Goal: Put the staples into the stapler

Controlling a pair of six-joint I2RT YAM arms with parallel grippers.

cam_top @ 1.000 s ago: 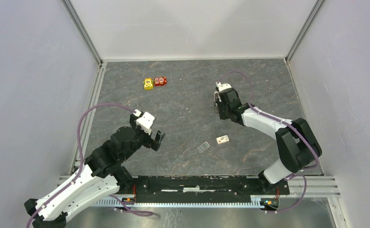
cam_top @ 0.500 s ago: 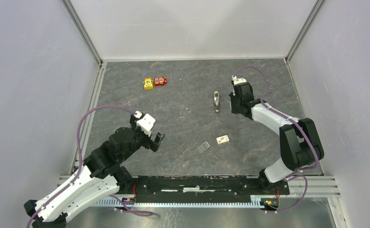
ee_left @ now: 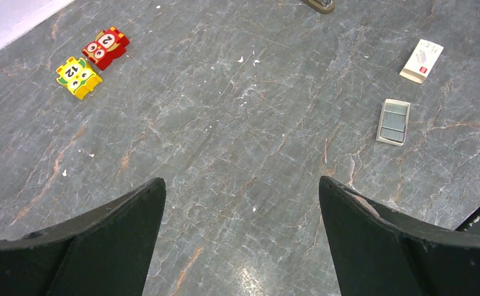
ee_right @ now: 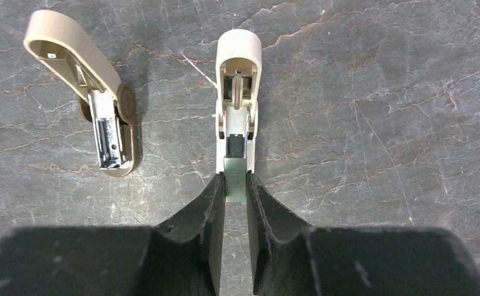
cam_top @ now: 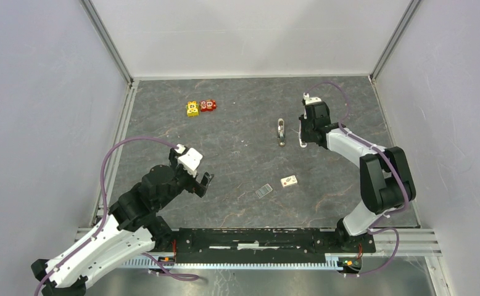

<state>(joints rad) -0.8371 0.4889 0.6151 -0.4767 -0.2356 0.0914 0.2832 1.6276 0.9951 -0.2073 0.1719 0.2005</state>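
Grey marbled table, pale walls. The right gripper, now moved right of the stapler, pinches staples. The left gripper gapes wide, empty.

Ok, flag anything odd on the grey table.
The cream-white plastic mini stapler lies open, grey metal insides up, a silvery staple strip sticking out of its end in the right gripper. A separate tan-and-brown stapler-like piece lies beside it, not touching.

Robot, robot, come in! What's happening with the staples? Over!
Left jaws open, empty. Right jaws shut on staples, lined up with cream stapler. Tan stapler piece beside it, not blocking.
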